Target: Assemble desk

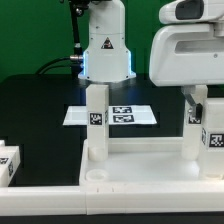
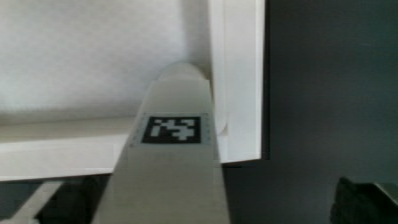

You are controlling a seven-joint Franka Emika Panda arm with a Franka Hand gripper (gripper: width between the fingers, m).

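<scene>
The white desk tabletop lies at the front of the exterior view, rim and corner sockets up. One tagged white leg stands upright in its socket at that view's left. A second tagged leg stands at the right corner, directly under my gripper. In the wrist view this leg runs up between my fingers with the tabletop beyond it. My gripper is open: one finger lies close to the leg and a wide gap shows on the other side.
The marker board lies flat behind the tabletop, in front of the robot base. Another tagged white leg lies on the black table at the exterior view's left edge.
</scene>
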